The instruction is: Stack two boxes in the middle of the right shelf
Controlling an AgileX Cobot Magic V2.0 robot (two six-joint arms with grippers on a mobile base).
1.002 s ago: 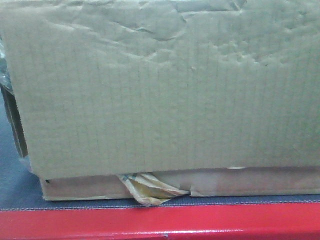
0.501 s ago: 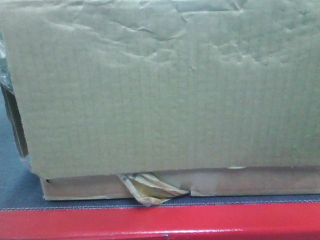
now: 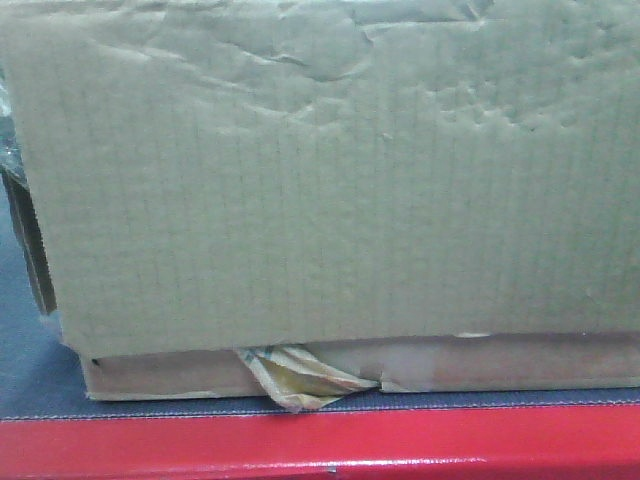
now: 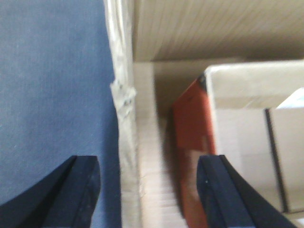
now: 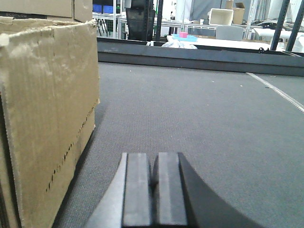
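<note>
From my front camera the plain brown cardboard box (image 3: 320, 180) fills nearly everything, its dented corrugated face hanging close to the lens. It sits on the grey mat (image 3: 30, 370) just behind the mat's red edge (image 3: 320, 445) at 6 o'clock. Only the right wrist view gives me depth: there the same box (image 5: 47, 109) stands at 9 o'clock. A second cardboard edge (image 5: 38, 7) shows above it at 11, though I cannot tell whether one rests on the other. The mat runs away to a dark rail (image 5: 190, 52) at 12, with a white table (image 5: 223, 43) and cluttered workshop beyond. Only the left wrist view looks down into the box, where a red-printed carton (image 4: 190, 142) stands against the taped wall (image 4: 126, 118). My left gripper (image 4: 148, 164) is spread wide astride that wall, one finger over the mat and one over the interior, gripping nothing. My right gripper (image 5: 152, 159) hovers low over bare mat, fingers pressed together and empty. A yellowish tape scrap (image 3: 300, 380) curls from the box's bottom seam at 6.
</note>
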